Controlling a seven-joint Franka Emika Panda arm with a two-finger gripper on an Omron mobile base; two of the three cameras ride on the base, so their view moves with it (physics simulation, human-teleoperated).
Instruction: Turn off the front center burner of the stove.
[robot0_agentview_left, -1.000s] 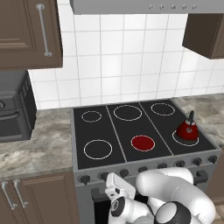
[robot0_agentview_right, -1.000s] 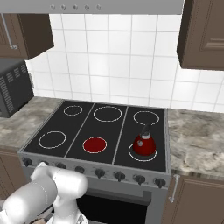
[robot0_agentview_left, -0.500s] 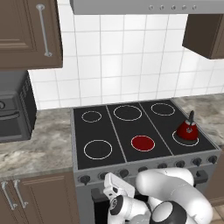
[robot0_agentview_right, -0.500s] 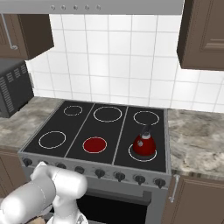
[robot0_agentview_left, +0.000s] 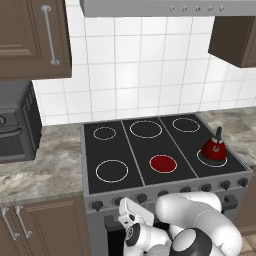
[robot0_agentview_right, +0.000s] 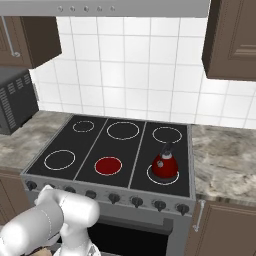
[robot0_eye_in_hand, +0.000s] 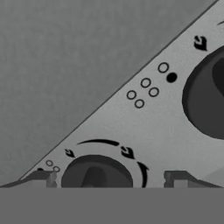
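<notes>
The stove (robot0_agentview_left: 150, 150) serves as the reference for all positions. Its black glass top carries six ringed burners in two rows, divided by two thin lines, and its grey steel front panel (robot0_agentview_right: 125, 197) holds a row of small dark knobs. The front center burner (robot0_agentview_left: 163, 163) glows as a solid red disc in the front row, between a white ring at the front left and a red kettle (robot0_agentview_left: 214, 148) standing on the front right ring. In the right base view the same burner (robot0_agentview_right: 108, 166) lies just left of the kettle (robot0_agentview_right: 165, 165). The arm (robot0_agentview_left: 195, 225) is folded low in front of the stove, below the level of the cooktop, its white links bent beside the oven front; in the right base view the arm (robot0_agentview_right: 55, 220) sits before the left part of the front panel. The hand view is rolled, so the panel edge runs diagonally across it. The gripper (robot0_eye_in_hand: 107, 178) faces the front panel at close range, its jaws spread wide apart, one fingertip (robot0_eye_in_hand: 41, 178) on either side of a dark round knob (robot0_eye_in_hand: 96, 175). The fingertips do not touch the knob. A second, larger-looking knob (robot0_eye_in_hand: 205, 98) lies further along the panel toward the upper right of that view. A black microwave (robot0_agentview_left: 15, 127) stands on the counter left of the stove.
</notes>
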